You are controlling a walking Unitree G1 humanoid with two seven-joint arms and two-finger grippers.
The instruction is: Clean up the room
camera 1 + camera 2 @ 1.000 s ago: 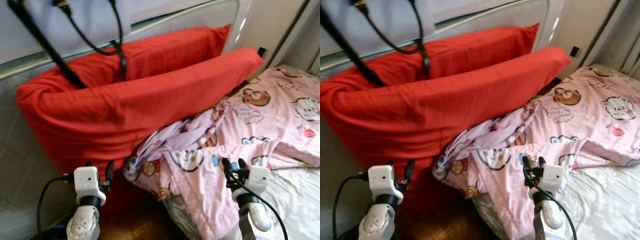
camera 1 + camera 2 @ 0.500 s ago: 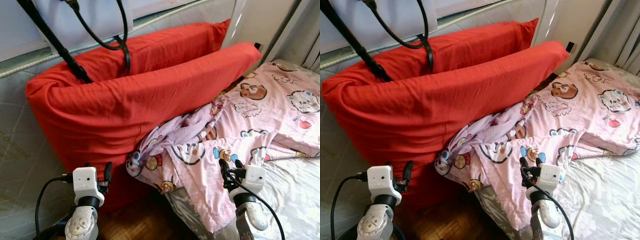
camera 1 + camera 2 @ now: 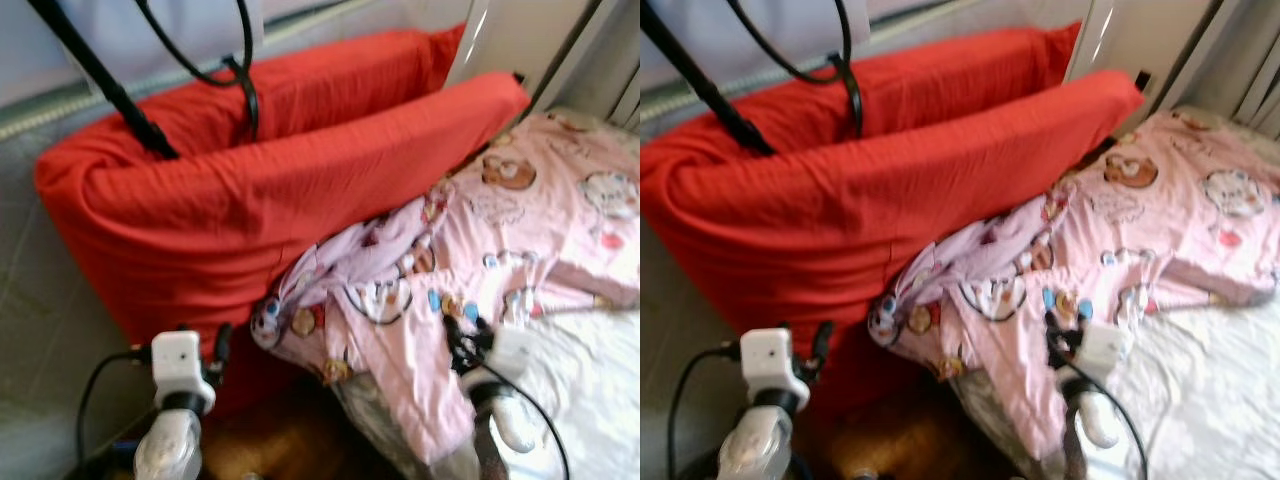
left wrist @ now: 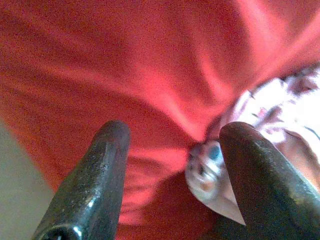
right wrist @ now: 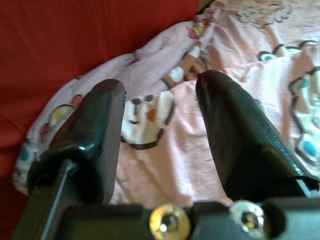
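Pink cartoon-print blanket (image 3: 520,250) was the obvious thing to tidy here: soft, light, floppy fabric covered in bears and little animal faces, lying rumpled across the bed (image 3: 590,400) with one bunched corner spilling off the edge right against the big red pillow (image 3: 270,200). I'd guess it drapes and slides rather than holding shape, so that bunched fold beside the pillow looked like the best place to pinch. The right tool (image 5: 160,115) hovered over the blanket just beside that fold, fingers apart, holding nothing. The left tool (image 4: 172,165) was also spread open, aimed at the pillow's lower front.
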